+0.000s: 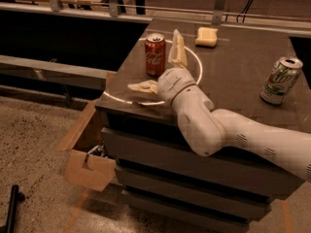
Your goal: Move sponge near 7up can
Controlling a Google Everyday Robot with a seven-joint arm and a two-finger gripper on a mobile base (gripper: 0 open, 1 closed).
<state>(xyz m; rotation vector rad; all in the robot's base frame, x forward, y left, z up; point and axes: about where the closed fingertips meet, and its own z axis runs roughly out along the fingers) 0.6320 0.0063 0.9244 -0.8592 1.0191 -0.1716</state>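
Observation:
The pale-yellow sponge [206, 36] lies flat at the far edge of the dark tabletop [233, 76]. The 7up can [281, 80], silver-white and green, stands tilted-looking at the right side, well apart from the sponge. My gripper [153, 59] is open over the left part of the table. One finger [177, 50] points toward the far edge, left of the sponge, and the other [142, 87] points left near the front edge. It holds nothing. My white arm [218, 130] comes in from the lower right.
A red Coca-Cola can [155, 55] stands upright between my two spread fingers, inside a white circle line [198, 67] on the table. An open cardboard box [90, 164] sits on the floor at the table's left. A metal rail [73, 13] runs behind.

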